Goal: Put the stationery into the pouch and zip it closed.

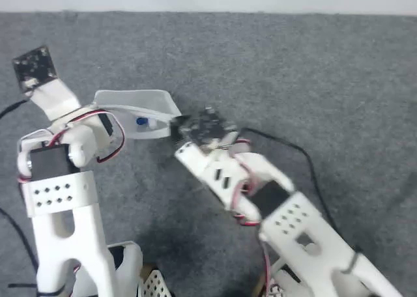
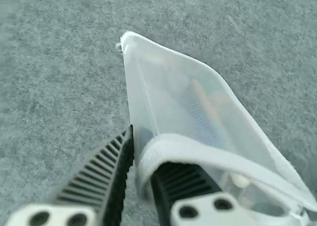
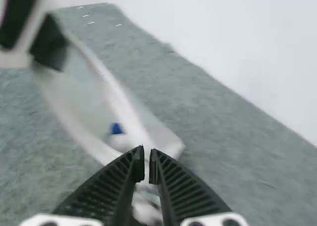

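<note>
Translucent pouch (image 1: 140,108) at ten o'clock over the grey mat (image 1: 293,62), left gripper (image 2: 141,154) clamped on its rim. Right gripper (image 3: 146,151) is pinched nearly together at its three-o'clock corner (grip blurred). Contents are hazy, with one blue piece (image 1: 141,122).

The see-through white zip pouch (image 1: 140,108) is between the two arms, over the grey felt tabletop (image 1: 313,69). The left end effector (image 2: 141,154) pinches the pouch's left end. The right end effector (image 3: 146,159) pinches its right end. A small blue-tipped piece of stationery (image 1: 141,122) sits inside the pouch, near the middle.
</note>
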`<action>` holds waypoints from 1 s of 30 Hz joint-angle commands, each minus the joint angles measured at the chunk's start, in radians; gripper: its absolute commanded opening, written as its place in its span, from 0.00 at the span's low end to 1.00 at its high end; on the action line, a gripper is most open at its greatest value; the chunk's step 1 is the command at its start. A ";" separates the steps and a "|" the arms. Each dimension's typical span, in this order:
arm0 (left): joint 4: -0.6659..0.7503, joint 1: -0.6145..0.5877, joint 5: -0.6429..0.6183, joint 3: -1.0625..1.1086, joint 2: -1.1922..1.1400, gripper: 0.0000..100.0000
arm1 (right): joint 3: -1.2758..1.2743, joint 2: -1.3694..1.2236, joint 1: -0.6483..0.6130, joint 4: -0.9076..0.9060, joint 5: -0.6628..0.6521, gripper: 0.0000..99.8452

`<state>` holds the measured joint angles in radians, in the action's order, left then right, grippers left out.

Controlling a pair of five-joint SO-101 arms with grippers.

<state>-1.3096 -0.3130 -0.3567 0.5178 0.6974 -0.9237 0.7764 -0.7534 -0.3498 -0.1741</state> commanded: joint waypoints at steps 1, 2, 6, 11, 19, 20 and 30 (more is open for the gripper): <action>0.041 -0.009 0.005 -0.031 0.031 0.01 | 0.044 0.182 0.087 -0.090 0.011 0.02; 0.041 -0.009 0.005 -0.031 0.031 0.01 | 0.044 0.186 0.094 -0.096 0.011 0.02; 0.043 -0.011 0.005 -0.031 0.031 0.01 | 0.046 0.148 0.094 -0.088 0.008 0.02; 0.061 -0.044 0.003 -0.025 0.028 0.01 | 0.114 0.012 0.101 -0.097 0.009 0.02; 0.075 -0.133 -0.026 -0.028 0.025 0.01 | 0.209 -0.226 0.116 -0.097 0.009 0.03; 0.075 -0.137 -0.026 -0.028 0.025 0.01 | 0.218 -0.249 0.116 -0.097 0.009 0.03; 0.075 -0.180 -0.026 -0.028 0.025 0.01 | 0.285 -0.430 0.117 -0.108 0.008 0.11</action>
<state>-1.2727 -0.4787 -0.3675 0.5178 0.6974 -0.7150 0.3636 -0.6490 -0.4434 -0.1757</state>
